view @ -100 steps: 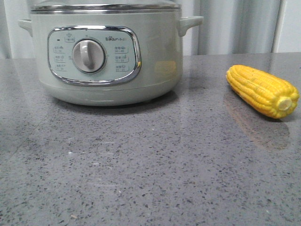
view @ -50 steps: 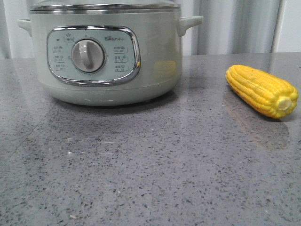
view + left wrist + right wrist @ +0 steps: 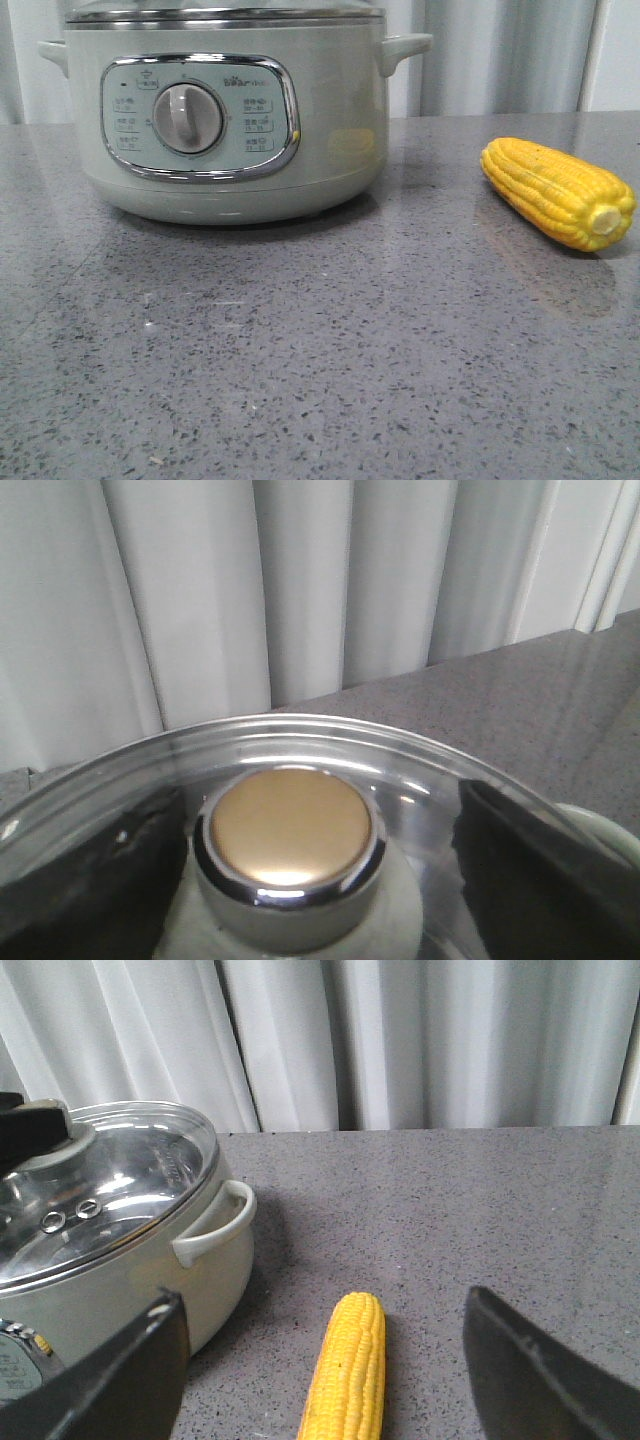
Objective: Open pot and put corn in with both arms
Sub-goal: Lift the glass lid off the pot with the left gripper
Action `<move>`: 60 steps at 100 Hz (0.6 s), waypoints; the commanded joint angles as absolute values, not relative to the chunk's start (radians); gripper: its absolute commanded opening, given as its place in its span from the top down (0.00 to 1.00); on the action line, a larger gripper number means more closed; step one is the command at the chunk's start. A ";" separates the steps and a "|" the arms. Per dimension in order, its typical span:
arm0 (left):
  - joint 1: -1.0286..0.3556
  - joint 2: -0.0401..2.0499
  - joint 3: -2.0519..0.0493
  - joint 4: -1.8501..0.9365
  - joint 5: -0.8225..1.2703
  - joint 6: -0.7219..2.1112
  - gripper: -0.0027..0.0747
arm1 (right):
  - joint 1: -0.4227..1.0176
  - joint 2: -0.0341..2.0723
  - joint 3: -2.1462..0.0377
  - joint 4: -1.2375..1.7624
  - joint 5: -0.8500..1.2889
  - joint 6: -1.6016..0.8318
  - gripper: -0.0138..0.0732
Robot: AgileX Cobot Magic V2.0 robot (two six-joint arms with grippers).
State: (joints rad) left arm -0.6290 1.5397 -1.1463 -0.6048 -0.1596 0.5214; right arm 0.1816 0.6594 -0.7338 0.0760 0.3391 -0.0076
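The pale-green pot (image 3: 225, 115) stands at the back left of the table with its glass lid (image 3: 110, 1195) on. In the left wrist view my left gripper (image 3: 315, 880) is open just above the lid (image 3: 300, 735). Its black fingers (image 3: 90, 880) stand on either side of the gold-topped chrome knob (image 3: 290, 840), apart from it. The yellow corn (image 3: 558, 192) lies on the table to the right of the pot. My right gripper (image 3: 325, 1370) is open above it, and the corn (image 3: 348, 1380) lies lengthwise between the two fingers (image 3: 110, 1380), untouched. Neither gripper shows in the front view.
The grey speckled counter (image 3: 320, 360) runs from the pot to the front edge. A pale curtain (image 3: 420, 1040) hangs behind the table. The pot's right handle (image 3: 215, 1225) sticks out toward the corn. The control panel with its grey dial (image 3: 188, 118) faces front.
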 commanded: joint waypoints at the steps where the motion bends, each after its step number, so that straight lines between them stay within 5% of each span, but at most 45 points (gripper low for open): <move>1: -0.628 1.522 -1.180 -0.616 -0.221 0.519 0.26 | 0.178 0.665 -0.771 0.068 0.274 -0.012 0.30; 25: -0.628 1.537 -1.182 -0.625 -0.210 0.519 0.33 | 0.178 0.665 -0.771 0.068 0.274 -0.012 0.30; 44: -0.628 1.497 -1.195 -0.623 -0.213 0.519 0.70 | 0.178 0.665 -0.771 0.068 0.274 -0.012 0.30; 60: -0.628 1.452 -1.205 -0.618 -0.213 0.519 0.86 | 0.178 0.665 -0.771 0.068 0.274 -0.012 0.30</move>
